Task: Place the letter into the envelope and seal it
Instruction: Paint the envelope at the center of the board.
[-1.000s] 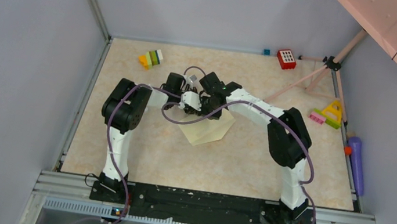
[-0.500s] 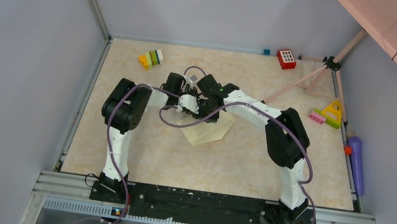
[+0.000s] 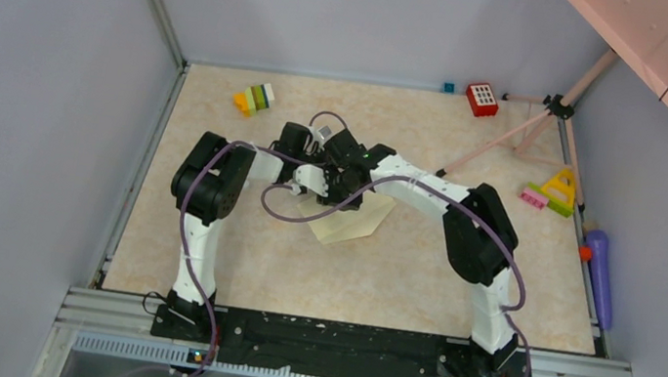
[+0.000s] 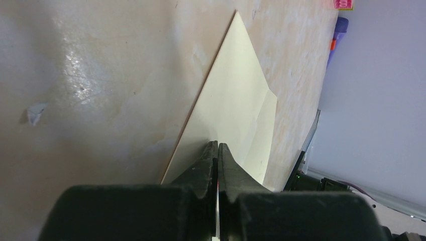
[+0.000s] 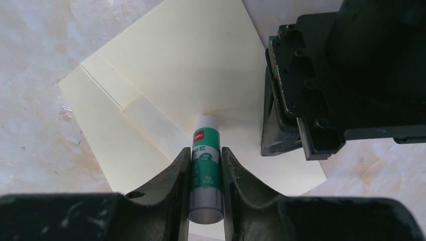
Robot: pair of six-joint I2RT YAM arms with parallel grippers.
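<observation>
I'm clamping the glue stick [image 5: 205,181] in the right gripper [image 5: 206,153], its tip pressing on the envelope [image 5: 186,65], which is lying mid-frame in the overhead view. The left gripper [image 4: 217,145], clenched tight, is pinning the paper's edge. The right wrist has been sliding leftward over the last second, so I judge glue is spreading along the flap, with folding still to come.

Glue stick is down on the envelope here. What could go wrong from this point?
1. The glue stick in the right hand touches the envelope. A drag could wrinkle or slide the paper, since the shut left hand seems to pin only one edge.
2. The two hands sit close together, so a sweep might knock them.
3. No letter shows, so gluing now may seal the envelope empty.
</observation>
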